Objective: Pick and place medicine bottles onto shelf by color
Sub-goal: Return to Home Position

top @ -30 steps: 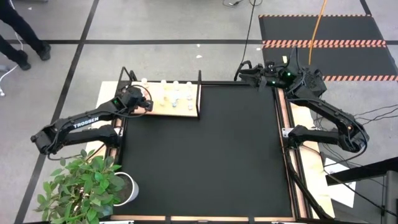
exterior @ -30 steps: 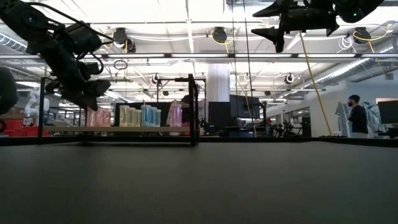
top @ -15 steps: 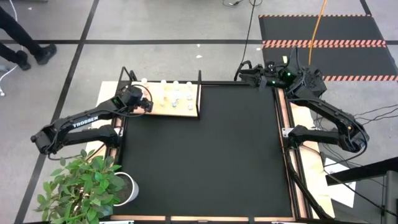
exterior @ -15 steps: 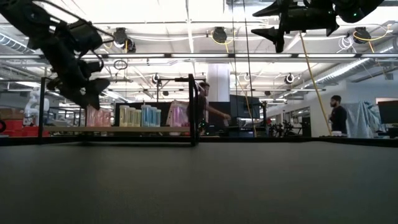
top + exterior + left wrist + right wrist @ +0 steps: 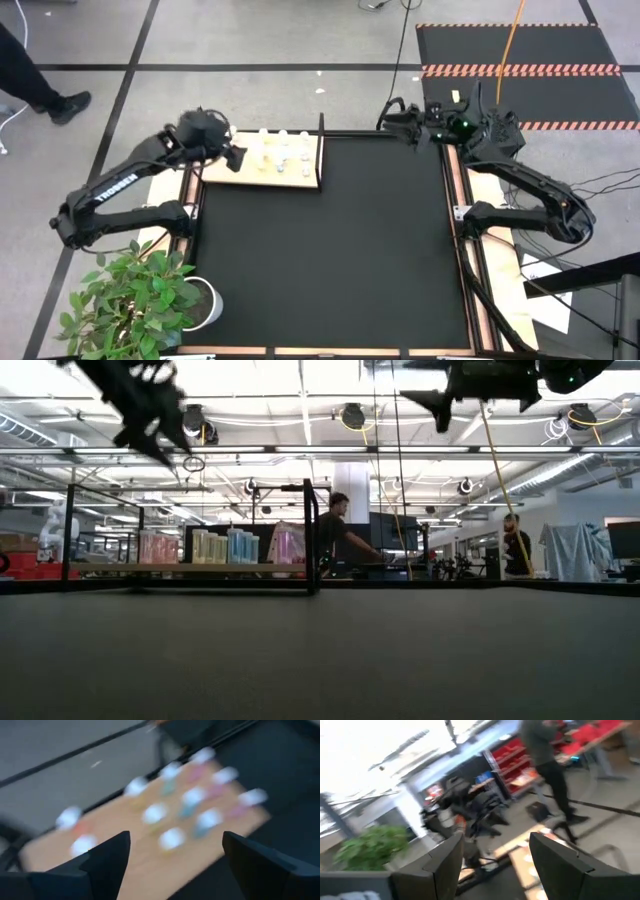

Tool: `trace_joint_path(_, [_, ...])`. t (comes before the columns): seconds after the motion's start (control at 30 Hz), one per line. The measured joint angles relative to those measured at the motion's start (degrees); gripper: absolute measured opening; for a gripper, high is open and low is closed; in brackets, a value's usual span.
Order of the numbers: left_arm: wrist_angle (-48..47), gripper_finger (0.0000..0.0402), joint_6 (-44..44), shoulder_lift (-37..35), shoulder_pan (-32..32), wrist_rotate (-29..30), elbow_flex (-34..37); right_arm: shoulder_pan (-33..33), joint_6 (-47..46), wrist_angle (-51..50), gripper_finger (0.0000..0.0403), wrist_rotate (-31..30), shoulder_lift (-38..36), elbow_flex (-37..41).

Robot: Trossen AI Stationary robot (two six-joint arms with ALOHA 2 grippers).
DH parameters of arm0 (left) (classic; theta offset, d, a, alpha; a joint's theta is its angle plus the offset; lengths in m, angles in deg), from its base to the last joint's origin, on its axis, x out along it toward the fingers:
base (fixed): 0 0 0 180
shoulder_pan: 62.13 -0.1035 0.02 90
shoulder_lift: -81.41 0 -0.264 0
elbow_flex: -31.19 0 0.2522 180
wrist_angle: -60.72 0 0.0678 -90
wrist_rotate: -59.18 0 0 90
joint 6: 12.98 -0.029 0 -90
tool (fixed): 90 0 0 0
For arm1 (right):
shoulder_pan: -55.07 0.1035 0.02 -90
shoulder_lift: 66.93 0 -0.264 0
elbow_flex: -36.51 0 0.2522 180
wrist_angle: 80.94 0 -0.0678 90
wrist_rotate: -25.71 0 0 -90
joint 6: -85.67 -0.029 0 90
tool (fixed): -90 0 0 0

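- The medicine bottles (image 5: pixel 228 546), tiny upright cylinders with white caps and pink, yellow-olive or light blue bodies, all stood on the shelf (image 5: pixel 292 178). This was a pale light-wood flat board at the far left corner of the black mat (image 5: pixel 330 250). No bottle showed on the mat itself.
- The left gripper (image 5: pixel 234 157) hung over the board's left end, with the bottles below it and off toward the mat's middle. Their long axes were vertical, and their rows ran along the board's long side.
- Its two dark fingers (image 5: pixel 107 860) were spread wide with nothing held between them. The blurred bottles showed through the gap.
- The right gripper (image 5: pixel 388 117) waited above the mat's far right corner, well apart from the shelf. Its fingers were likewise parted and empty, so the left arm was much the nearer.
- By my judgement the sorting looked finished, and the move ahead was a reach further out over the board. That move turned on the air between the left gripper and the caps. It would call for going across the rows, toward the mat's middle.
- The low view showed what the high view could not: the body colours grouped side by side, and the left gripper well above the caps.
- The high view showed only white caps, but it alone placed the gripper over the board's left end.
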State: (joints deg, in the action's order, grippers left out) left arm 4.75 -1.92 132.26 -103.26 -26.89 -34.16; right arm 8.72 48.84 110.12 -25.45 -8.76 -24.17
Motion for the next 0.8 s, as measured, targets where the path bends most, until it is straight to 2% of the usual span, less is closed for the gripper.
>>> trace_joint_path(0.1, [0.13, 0.0319, -3.48, 0.03, 1.38, -5.59, -6.61, 4.9, 1.07, 1.53, 0.0218, -2.0, -0.02, -0.4])
trace_joint_path(0.23, [3.51, 0.0319, -8.07, 1.44, 5.45, -6.1, -13.55, 12.88, 7.68, -1.49, 0.0192, -10.33, -0.02, -1.85])
trace_joint_path(0.33, [9.62, 0.0312, -8.29, 4.03, 9.08, -6.21, -16.27, 18.9, 13.89, -4.44, 0.0154, -16.13, 0.11, -2.58])
trace_joint_path(0.37, [12.02, 0.0302, -8.22, 5.15, 10.34, -6.77, -16.62, 20.86, 15.86, -4.85, 0.0136, -16.4, 0.28, -2.58])
trace_joint_path(0.47, [20.43, 0.0249, -7.86, 9.26, 14.37, -10.47, -16.7, 26.09, 21.65, -6.97, 0.0076, -15.19, 0.36, -2.58])
trace_joint_path(0.57, [28.49, 0.0166, -8.01, 12.92, 18.3, -16.27, -16.63, 29.68, 24.96, -12.63, 0.0016, -14.76, -1.65, -2.6])
trace_joint_path(0.6, [30.73, 0.0135, -8.22, 13.57, 19.4, -17.42, -16.63, 30.33, 25.53, -15.32, 0.0009, -15.54, -2.87, -2.58])
trace_joint_path(0.7, [34.47, 0.0039, -8.79, 14.13, 21.7, -18.07, -16.63, 32.19, 25.89, -24.53, 0.0009, -22.96, -7.8, -2.6])
trace_joint_path(0.73, [34.62, 0.002, -9.68, 14.04, 22.24, -18.05, -16.63, 32.67, 26.7, -27.62, 0.0006, -25.01, -9.72, -2.58])
trace_joint_path(0.8, [34.0, 0.0013, -11.83, 13.12, 22.91, -18.05, -15.93, 33.63, 28.64, -32.81, 0.0002, -28.7, -13.61, -2.6])
